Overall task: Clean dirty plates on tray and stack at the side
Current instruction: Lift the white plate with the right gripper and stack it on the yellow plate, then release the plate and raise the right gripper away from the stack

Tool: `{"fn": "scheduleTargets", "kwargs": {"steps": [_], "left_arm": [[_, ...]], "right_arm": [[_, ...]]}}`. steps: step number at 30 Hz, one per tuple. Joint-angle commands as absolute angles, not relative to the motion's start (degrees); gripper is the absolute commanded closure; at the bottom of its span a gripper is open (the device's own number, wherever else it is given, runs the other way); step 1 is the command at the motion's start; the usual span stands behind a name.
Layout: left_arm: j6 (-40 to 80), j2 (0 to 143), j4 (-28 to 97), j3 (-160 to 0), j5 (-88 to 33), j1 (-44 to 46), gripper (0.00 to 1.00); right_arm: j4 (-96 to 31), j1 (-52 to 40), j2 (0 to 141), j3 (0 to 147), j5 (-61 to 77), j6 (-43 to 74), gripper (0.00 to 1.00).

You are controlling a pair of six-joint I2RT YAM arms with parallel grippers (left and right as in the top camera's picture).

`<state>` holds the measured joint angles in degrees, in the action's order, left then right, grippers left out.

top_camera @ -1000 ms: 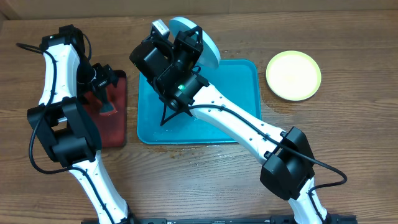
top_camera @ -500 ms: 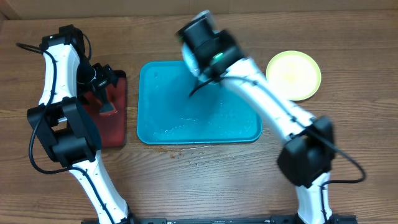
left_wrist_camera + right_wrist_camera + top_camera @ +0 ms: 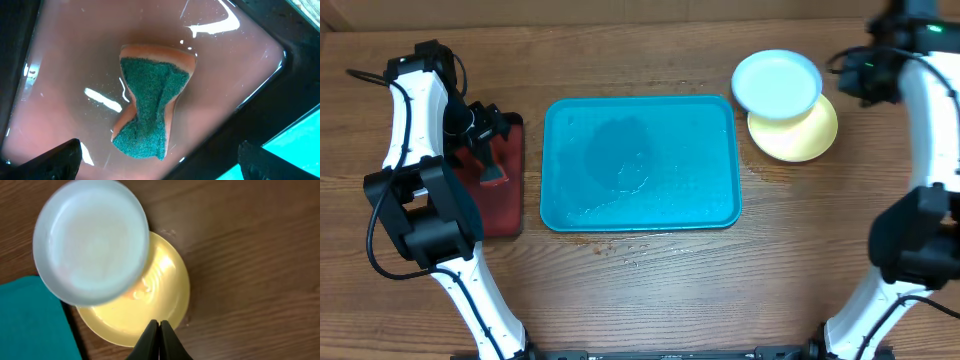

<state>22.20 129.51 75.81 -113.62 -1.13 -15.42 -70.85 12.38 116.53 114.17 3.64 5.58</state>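
Right of the teal tray (image 3: 690,150), the pale blue plate (image 3: 776,83) lies off-centre on the yellow plate (image 3: 805,138), shifted tray-ward. The right hand (image 3: 159,328), clenched and empty, hangs by their outer edge, far nearer than the released left hand (image 3: 485,140) over the sponge (image 3: 147,107).

Top-down overhead, close downward wrists; plates (image 3: 777,83) common to overhead, right wrist.

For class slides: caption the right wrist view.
Shut right gripper above yellow plate, pale blue plate overlapping it, teal tray beside.
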Motion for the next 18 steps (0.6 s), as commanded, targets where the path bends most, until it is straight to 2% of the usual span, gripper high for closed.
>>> {"fn": "scheduleTargets", "kwargs": {"steps": [1,6,10,12,18], "left_arm": [[22.3,129.1,75.8,-114.7,-1.5,-15.4,0.0],[22.3,129.1,75.8,-114.7,-1.6,-15.4,0.0],[22.3,129.1,75.9,-114.7,-1.6,-15.4,0.0],[22.3,129.1,75.9,-114.7,-1.6,-15.4,0.0],[22.3,129.1,76.0,-114.7,-1.6,-15.4,0.0]], "right_arm": [[-70.7,15.9,116.8,111.7,15.0,6.4,0.96],[-67.9,18.5,116.8,108.3,17.4,6.5,0.95],[-63.2,17.4,116.8,105.9,19.8,6.5,0.77],[-59.5,16.3,116.8,104.5,20.5,7.1,0.64],[-44.2,11.5,116.9,98.7,17.9,17.8,0.62]]}}
